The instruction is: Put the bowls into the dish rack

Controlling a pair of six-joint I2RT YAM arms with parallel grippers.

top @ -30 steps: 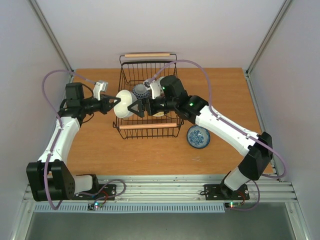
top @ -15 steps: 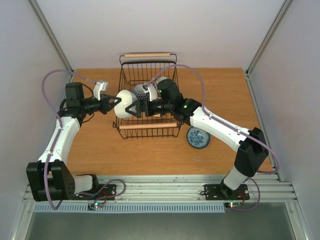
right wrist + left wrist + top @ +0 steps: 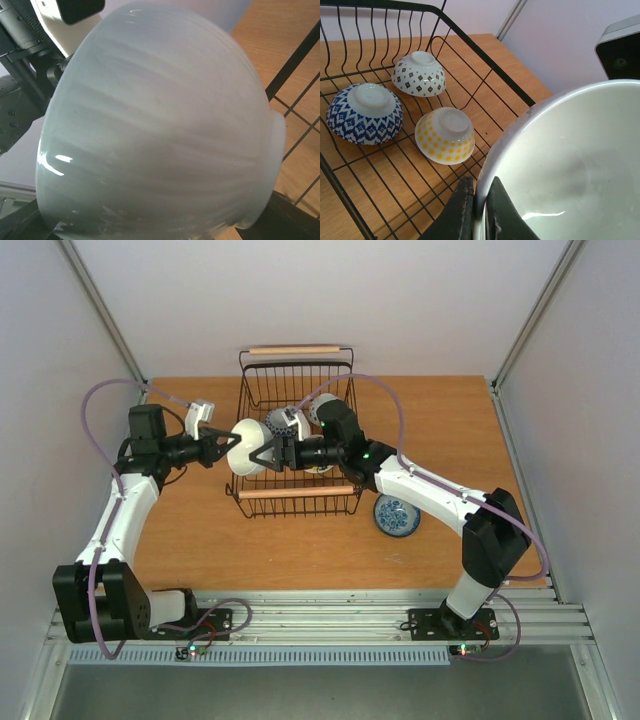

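My left gripper (image 3: 236,443) is shut on the rim of a plain pale green bowl (image 3: 250,445) and holds it tilted above the left side of the black wire dish rack (image 3: 295,492). In the left wrist view the fingertips (image 3: 465,200) pinch the rim of this bowl (image 3: 570,165). My right gripper (image 3: 268,455) is open, with its fingers on either side of the bowl's outside (image 3: 160,125). Whether they touch it I cannot tell. Three bowls lie upside down in the rack: blue zigzag (image 3: 365,112), yellow-dotted (image 3: 445,135), brown-diamond (image 3: 419,74).
A blue-patterned bowl (image 3: 398,515) sits upright on the wooden table right of the rack's near corner. The rack has wooden bar handles at its far (image 3: 294,350) and near ends. Grey walls enclose the table on three sides.
My right arm has reached further left over the rack, bringing its open gripper around the pale green bowl. My left arm and the bowl have stayed in place.
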